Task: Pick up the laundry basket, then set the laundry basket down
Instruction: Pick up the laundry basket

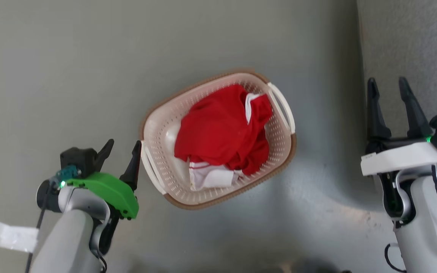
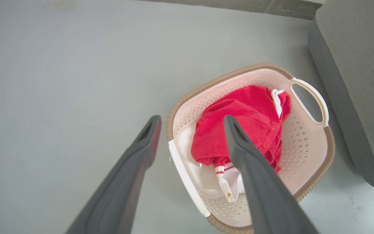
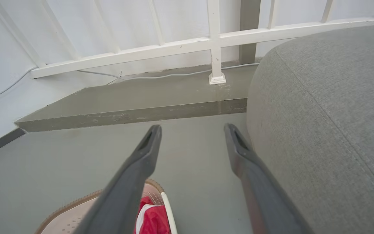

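Observation:
The laundry basket (image 1: 279,138) stands on the grey floor at mid view, pale pink-beige with a brown rim and white side handles. Red and white clothes (image 1: 222,132) lie inside it. My left gripper (image 1: 123,148) is open just left of the basket's near white handle (image 1: 151,172), fingers apart and holding nothing. In the left wrist view the basket (image 2: 307,156) sits beyond the open gripper (image 2: 192,121), with its far handle (image 2: 313,100) on the right. My right gripper (image 1: 388,85) stands open well to the right of the basket, empty. In the right wrist view, a corner of the basket (image 3: 73,214) peeks past that gripper (image 3: 192,129).
A grey upholstered sofa (image 1: 412,45) fills the right side, close to my right gripper, and appears as the sofa (image 3: 330,123) in the right wrist view. A raised grey step (image 3: 135,104) and white railing (image 3: 213,42) stand ahead. White tape (image 1: 2,235) is wrapped around my left arm's cable at lower left.

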Controlling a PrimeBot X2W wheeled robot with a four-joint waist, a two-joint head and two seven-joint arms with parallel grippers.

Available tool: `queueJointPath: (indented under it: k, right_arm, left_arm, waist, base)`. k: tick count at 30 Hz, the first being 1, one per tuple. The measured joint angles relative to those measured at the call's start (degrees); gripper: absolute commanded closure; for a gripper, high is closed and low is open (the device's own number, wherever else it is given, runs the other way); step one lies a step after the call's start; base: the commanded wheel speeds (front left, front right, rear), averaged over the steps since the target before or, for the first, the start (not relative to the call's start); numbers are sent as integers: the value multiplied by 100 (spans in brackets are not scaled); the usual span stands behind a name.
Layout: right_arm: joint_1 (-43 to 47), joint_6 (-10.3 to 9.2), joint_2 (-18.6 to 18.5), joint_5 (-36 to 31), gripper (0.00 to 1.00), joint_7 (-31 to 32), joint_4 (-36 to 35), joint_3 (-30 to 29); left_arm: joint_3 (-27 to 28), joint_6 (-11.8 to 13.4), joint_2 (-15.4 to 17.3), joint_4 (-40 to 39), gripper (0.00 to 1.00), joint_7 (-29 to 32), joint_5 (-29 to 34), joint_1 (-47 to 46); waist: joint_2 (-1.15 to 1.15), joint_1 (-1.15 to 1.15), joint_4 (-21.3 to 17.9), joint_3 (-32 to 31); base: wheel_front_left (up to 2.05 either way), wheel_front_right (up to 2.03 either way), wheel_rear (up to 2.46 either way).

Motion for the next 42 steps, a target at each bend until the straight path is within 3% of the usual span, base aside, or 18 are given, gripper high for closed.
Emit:
queueJointPath:
  k: [16, 26, 42]
  right_arm:
    - [-662, 11, 132, -149, 0, -24, -354, 1]
    - [-975, 52, 220, -191, 0, -24, -398, -52]
    - [-1094, 104, 302, -334, 0, -24, -350, -85]
  left_arm:
    - [198, -94, 11, 832, 0, 961, -501, -1129]
    - [244, -161, 33, 1446, 0, 1210, -617, -1672]
    - [478, -236, 19, 2318, 2, 1449, -976, -2274]
  waist:
    - [0, 0, -290, 1305]
    - [0, 0, -462, 2028]
    - [0, 0, -636, 2435]
  base:
    - [0, 0, 0]
    - [0, 0, 0]
    - [0, 0, 0]
